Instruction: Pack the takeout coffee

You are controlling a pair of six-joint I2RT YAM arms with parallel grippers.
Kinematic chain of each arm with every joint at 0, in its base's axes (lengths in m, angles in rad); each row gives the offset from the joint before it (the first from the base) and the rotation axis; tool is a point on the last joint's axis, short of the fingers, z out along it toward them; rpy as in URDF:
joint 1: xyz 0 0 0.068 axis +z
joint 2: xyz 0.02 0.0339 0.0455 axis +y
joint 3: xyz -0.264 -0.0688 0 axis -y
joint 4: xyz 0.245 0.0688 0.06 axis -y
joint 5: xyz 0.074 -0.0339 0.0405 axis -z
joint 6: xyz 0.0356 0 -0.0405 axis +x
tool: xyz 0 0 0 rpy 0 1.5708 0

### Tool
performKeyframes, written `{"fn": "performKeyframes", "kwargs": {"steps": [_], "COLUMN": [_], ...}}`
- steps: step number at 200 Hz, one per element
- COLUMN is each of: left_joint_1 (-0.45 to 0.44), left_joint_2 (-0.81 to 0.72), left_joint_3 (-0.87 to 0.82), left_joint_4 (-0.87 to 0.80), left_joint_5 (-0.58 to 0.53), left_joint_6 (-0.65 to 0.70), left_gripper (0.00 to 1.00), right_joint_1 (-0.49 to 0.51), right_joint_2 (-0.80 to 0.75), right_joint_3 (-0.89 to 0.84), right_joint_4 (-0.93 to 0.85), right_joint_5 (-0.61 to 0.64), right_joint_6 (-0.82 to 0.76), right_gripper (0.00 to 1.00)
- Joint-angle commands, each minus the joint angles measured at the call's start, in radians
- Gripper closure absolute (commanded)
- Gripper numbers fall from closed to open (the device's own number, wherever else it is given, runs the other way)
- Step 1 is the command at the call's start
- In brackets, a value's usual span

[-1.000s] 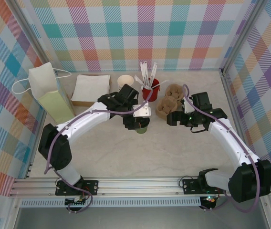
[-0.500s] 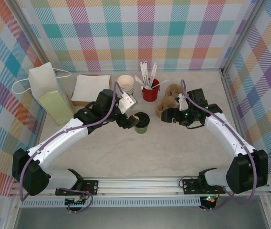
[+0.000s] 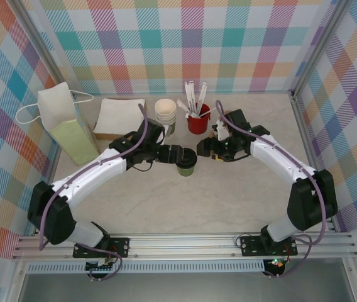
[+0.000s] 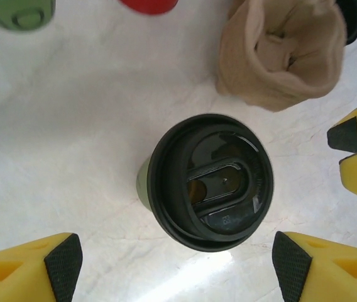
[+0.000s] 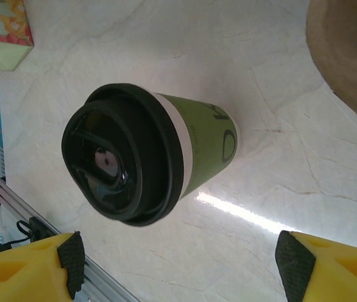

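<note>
The takeout coffee (image 3: 186, 162) stands upright on the table, a paper cup with a green band (image 5: 210, 141) and a black lid (image 4: 210, 182). My left gripper (image 3: 175, 153) is just left of it and open; its pads (image 4: 62, 264) sit wide apart, not touching it. My right gripper (image 3: 202, 150) is just right of the cup, also open. In the right wrist view the cup (image 5: 141, 163) lies beyond the right gripper's spread fingertips (image 5: 291, 267). Nothing is held.
A light paper bag (image 3: 65, 123) stands at the far left, beside a flat box of napkins (image 3: 120, 116). A stack of lidless cups (image 3: 165, 111) and a red cup of stirrers (image 3: 197, 121) stand behind the coffee. A brown pulp carrier (image 4: 282, 50) sits close behind it.
The left gripper has come off the coffee, which it covered a second ago, and now sits at its left side. The right gripper has swung left from the carrier toward the cup.
</note>
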Motion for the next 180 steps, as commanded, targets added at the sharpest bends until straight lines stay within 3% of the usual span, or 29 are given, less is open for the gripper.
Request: {"fn": "performKeyframes", "kwargs": {"steps": [1, 107, 180], "left_joint_1": [0.007, 0.007, 0.007], "left_joint_2": [0.050, 0.116, 0.152], "left_joint_3": [0.061, 0.044, 0.049], "left_joint_4": [-0.057, -0.063, -0.083], "left_joint_5": [0.073, 0.095, 0.061], "left_joint_6": [-0.088, -0.069, -0.054], "left_gripper": [0.20, 0.28, 0.32], "right_joint_1": [0.015, 0.048, 0.066], "right_joint_2": [0.047, 0.220, 0.269], "right_joint_3": [0.071, 0.215, 0.245], "right_joint_4": [0.001, -0.054, -0.079], "right_joint_5": [0.011, -0.004, 0.002], "right_joint_6": [0.029, 0.007, -0.008], "right_gripper": [0.20, 0.32, 0.33]}}
